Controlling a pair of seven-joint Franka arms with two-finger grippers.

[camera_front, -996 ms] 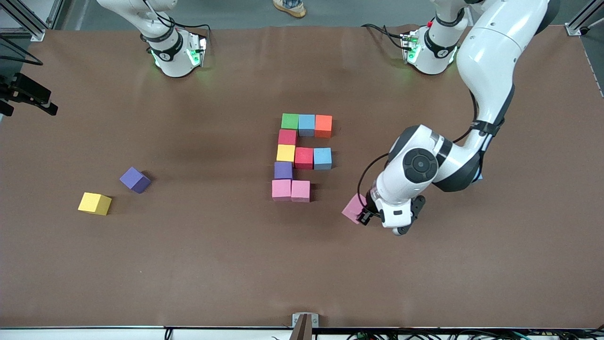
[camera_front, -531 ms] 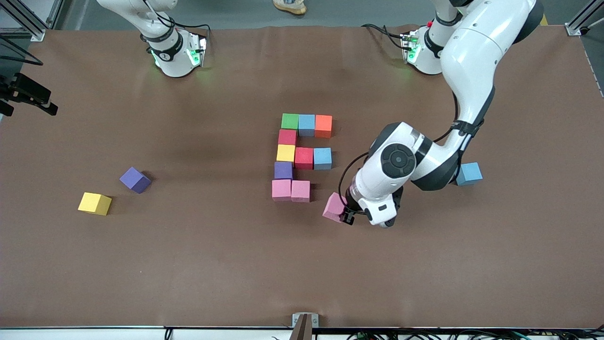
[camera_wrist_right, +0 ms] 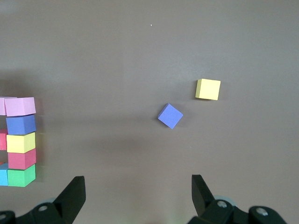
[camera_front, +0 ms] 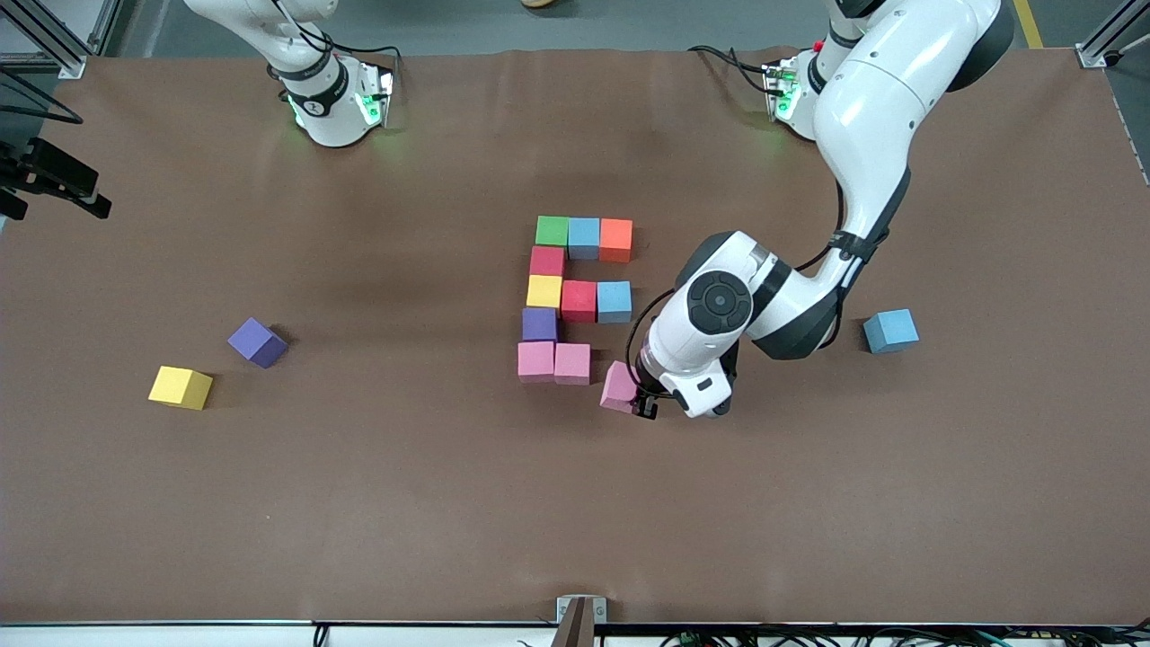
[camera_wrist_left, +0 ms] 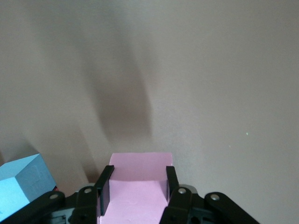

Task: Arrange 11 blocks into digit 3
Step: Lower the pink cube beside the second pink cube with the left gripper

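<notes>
Pink foam marks the third pink block (camera_front: 619, 386), clamped between the fingers of the left gripper (camera_front: 640, 402) well above the table (camera_front: 404, 503), right beside the two-cube pink row (camera_front: 554, 362) that ends the unfinished digit 3 (camera_front: 578, 299). Spare cubes lie apart: a light blue block (camera_front: 890, 330) toward the left arm's end, a purple block (camera_front: 257, 341) and a yellow block (camera_front: 181, 387) toward the right arm's end. Waiting high above that end, the right gripper (camera_wrist_right: 138, 198) holds nothing, its fingers spread wide.
</notes>
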